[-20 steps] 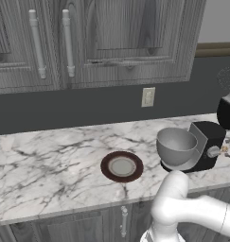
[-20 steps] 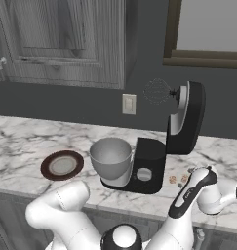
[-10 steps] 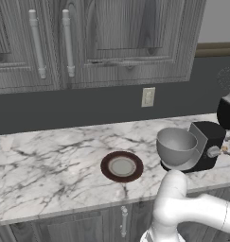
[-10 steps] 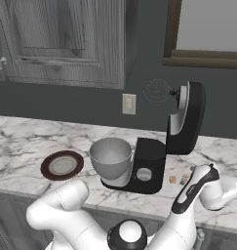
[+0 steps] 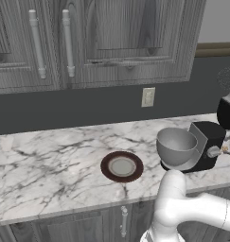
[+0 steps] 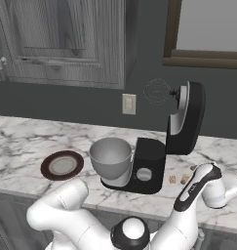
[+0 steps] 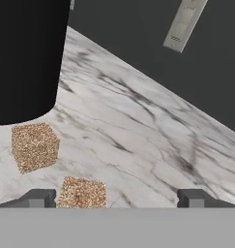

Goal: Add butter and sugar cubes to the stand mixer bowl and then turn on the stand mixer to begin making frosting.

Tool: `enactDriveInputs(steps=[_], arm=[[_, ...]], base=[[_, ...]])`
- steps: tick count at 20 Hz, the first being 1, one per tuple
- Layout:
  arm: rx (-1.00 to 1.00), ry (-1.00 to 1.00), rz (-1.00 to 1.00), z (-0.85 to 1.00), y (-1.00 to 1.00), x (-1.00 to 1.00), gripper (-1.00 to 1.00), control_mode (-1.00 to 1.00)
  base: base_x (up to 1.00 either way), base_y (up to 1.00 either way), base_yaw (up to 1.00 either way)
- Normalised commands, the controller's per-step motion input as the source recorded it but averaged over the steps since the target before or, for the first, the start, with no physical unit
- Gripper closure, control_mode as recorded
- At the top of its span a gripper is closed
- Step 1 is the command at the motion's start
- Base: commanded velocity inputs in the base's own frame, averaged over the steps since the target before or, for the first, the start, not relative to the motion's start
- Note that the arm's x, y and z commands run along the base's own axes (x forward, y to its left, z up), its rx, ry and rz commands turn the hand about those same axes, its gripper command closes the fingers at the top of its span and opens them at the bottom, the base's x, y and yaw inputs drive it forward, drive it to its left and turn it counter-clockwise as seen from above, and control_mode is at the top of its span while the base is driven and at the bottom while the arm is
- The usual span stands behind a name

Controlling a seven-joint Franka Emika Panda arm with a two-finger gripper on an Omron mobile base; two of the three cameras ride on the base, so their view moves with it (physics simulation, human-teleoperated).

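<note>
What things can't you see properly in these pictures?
- Butter: I cannot make it out in any view.
- Stand mixer: left base view, its head is cut off by the right edge.
- Sugar cubes: right base view, too small for detail.
- Nearer sugar cube: hand view, its lower part is hidden behind the gripper.

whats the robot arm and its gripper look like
The arm is glossy white, built of thick rounded segments with dark joints and a black-capped link. The gripper has two small dark grey square fingertips. No cables show.
</note>
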Motion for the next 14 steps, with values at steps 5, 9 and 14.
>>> enactDriveInputs(steps=[5,9,14], arm=[[0.0,0.0,0.03,-0.36,0.0,0.0,-1.0,-1.0],[0.0,-0.01,0.02,-0.32,0.0,-0.25,-1.0,-1.0],[0.0,-0.01,0.01,-0.31,0.0,-0.3,-1.0,-1.0]], base=[[0.0,0.0,0.0],[0.0,0.0,0.0],[0.0,0.0,0.0]])
